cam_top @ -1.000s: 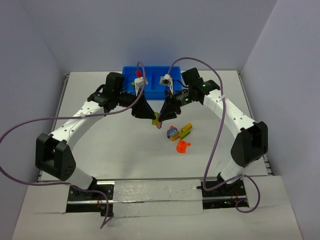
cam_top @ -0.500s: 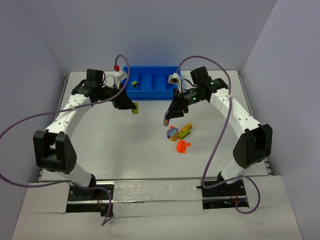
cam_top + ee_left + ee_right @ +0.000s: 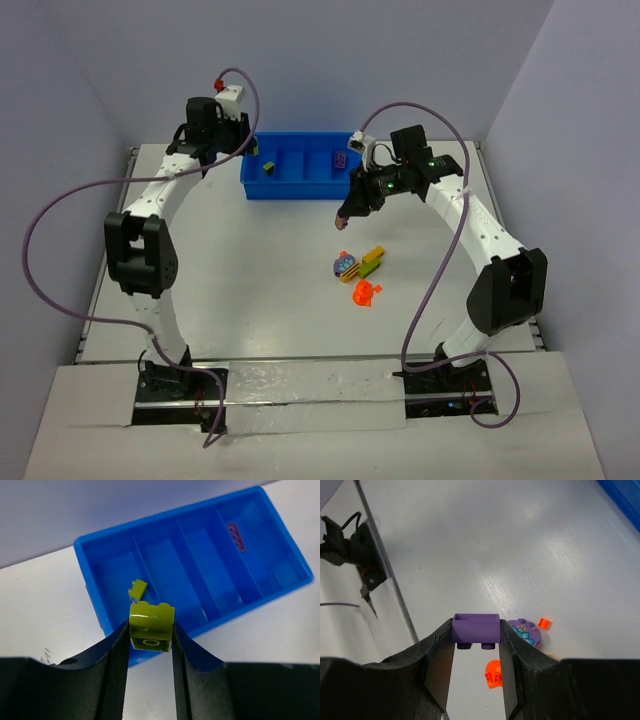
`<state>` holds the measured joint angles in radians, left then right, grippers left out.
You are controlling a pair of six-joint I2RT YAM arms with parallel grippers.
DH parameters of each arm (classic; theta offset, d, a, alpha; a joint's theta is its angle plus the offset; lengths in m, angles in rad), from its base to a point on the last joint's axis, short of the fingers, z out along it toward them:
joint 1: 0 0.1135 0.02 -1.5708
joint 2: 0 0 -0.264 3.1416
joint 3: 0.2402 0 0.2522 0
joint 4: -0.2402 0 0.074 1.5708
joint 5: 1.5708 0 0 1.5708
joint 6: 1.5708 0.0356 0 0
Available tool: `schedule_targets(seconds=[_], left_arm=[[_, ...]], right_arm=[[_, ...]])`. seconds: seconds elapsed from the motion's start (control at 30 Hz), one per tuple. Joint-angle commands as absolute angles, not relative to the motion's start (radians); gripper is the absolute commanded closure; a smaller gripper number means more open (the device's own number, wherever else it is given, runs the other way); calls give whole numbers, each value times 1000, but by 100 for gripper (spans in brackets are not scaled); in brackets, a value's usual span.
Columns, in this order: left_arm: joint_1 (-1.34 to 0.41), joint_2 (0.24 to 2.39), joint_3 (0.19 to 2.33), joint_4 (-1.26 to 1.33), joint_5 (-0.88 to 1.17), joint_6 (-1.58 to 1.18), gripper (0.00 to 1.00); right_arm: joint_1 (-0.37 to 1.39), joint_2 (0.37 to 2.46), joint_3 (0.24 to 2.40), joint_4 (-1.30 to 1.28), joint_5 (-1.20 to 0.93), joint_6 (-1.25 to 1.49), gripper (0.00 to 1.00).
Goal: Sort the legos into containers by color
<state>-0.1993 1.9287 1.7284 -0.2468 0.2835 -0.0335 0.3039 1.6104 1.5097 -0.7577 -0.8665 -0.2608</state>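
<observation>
A blue 4-compartment bin (image 3: 300,186) sits at the far side of the white bench (image 3: 250,280). Over its left end, the left fingers (image 3: 114,670) pinch an olive-green brick (image 3: 151,625). The right fingers (image 3: 437,665) clamp a purple brick (image 3: 476,628) above the bench, near the loose legos (image 3: 358,272).

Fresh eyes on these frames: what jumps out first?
The bright blue bin at the far edge of the table, with a small green piece and a flat purple piece already in separate compartments. Both tools are shut on bricks: the left tool holds an olive-green brick by the bin's end compartment, the right tool a purple brick near the leftover pile mid-table.
</observation>
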Motion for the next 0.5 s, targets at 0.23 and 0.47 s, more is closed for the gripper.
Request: schedule_targets(seconds=[0.23,0.47], left_arm=[[-205,2182,1960,-68,152,-63,100],[-210,2290,2019,-22,132,-51,90]], right_arm=[[269,1566,1541,-655,-774,-175,100],[259,1571,1543,-621,-723,-147,100]])
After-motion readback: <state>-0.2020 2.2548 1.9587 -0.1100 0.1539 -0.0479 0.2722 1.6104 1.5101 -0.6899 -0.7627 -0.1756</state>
